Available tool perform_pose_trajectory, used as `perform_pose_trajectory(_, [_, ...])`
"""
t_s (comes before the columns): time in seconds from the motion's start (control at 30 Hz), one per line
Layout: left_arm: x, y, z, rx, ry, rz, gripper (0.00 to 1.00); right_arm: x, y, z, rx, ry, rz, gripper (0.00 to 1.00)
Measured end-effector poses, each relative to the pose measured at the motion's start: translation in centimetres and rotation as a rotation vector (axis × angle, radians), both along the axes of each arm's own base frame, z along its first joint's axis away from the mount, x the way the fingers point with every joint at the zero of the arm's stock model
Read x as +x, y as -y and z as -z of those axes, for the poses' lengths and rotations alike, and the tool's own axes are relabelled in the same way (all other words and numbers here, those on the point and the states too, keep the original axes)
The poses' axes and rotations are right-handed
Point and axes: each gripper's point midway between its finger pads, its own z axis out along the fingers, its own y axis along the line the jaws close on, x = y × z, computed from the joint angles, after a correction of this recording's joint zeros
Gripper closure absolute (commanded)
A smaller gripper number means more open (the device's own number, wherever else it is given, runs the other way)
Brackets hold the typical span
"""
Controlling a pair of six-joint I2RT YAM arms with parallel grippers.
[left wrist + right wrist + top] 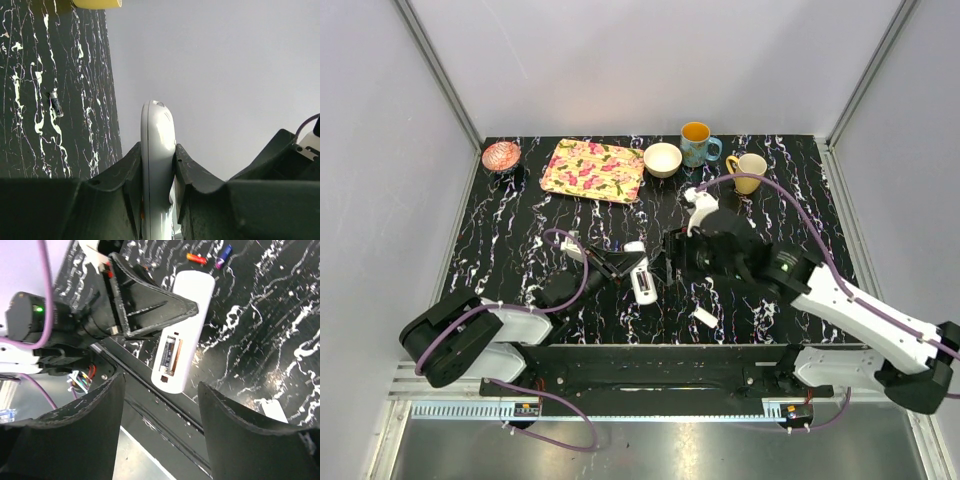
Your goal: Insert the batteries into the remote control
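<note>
Left pincer point(158, 149) clamps remote control point(157, 122); battery point(169, 354) label unreadable

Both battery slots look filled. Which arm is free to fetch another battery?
Right. The right gripper is open and empty, facing the remote, while the left gripper is clamped on it. A loose battery lies on the table.

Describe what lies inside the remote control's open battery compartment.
Two batteries sit side by side in the slots. The left gripper, shut on the remote control, covers the body above the compartment; what lies there cannot be seen.
</note>
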Motion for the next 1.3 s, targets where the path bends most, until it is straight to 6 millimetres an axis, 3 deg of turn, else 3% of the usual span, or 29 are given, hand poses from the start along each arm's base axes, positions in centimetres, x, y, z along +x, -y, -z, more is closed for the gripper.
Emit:
perform_pose_trajectory(0.1, [-0.1,0.1,0.2,-0.001,-0.009,0.010,1.00,0.0,-0.1,-0.4,0.099,0.065,-0.004,0.28])
perform_pose_trajectory(0.27, [-0.8,0.6,0.3,-0.016,-0.030,0.059,1.00,-0.7,0.7,4.2,0.090,0.073,-0.026,0.27])
perform_pose_trajectory(0.33, [-1.0,0.8,0.2,-0.025,-0.037,0.077,1.00,-0.9,0.6,4.8,0.085,0.074,-0.050,0.26])
perform_pose_trajectory(0.67, [-2.0,2.0,-1.3,-0.086,-0.067,0.195,1.00,-2.3,0.1,2.2,0.193,0.182,-0.173,0.27])
perform_pose_trajectory(0.93, [-2.5,2.6,-2.4,-0.112,-0.062,0.249,1.00,-3.3,0.1,4.6,0.167,0.153,-0.232,0.26])
perform_pose_trajectory(1.3, [-2.8,2.9,-2.9,-0.120,-0.054,0.276,1.00,-3.3,-0.2,4.9,0.188,0.162,-0.240,0.27])
